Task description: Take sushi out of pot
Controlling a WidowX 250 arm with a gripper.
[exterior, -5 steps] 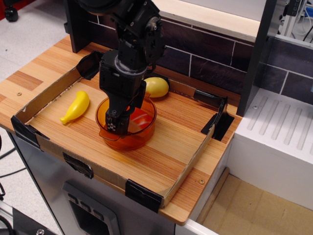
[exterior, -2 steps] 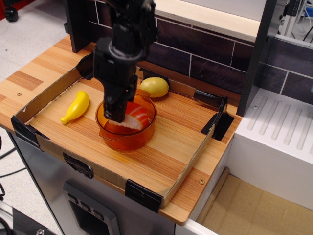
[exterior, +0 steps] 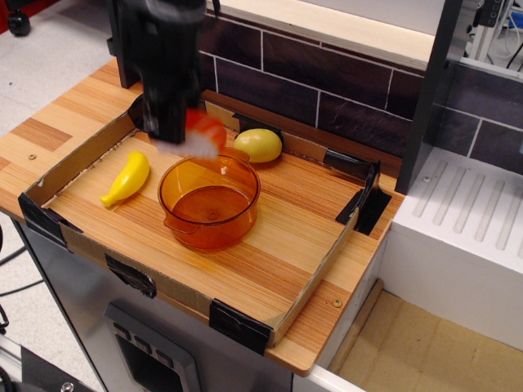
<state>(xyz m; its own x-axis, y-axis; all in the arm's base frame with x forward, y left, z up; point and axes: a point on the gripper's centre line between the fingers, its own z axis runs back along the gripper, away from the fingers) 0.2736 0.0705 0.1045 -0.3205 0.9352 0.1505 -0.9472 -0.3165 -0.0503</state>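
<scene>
The orange translucent pot [exterior: 210, 204] stands in the middle of the cardboard tray with nothing inside it. My gripper [exterior: 176, 139] is raised above the pot's back left rim, blurred by motion. It is shut on the sushi [exterior: 202, 133], whose orange-red top and white base stick out to the right of the fingers, in the air above the pot.
A yellow banana [exterior: 127, 180] lies left of the pot. A yellow lemon [exterior: 257, 145] lies behind it at the tray's back wall. The low cardboard tray [exterior: 245, 322] sits on a wooden counter. A white drying rack [exterior: 466, 229] stands to the right.
My gripper closed on the sushi inside the pot, then rose up and to the back left with it. The pot now holds nothing.
</scene>
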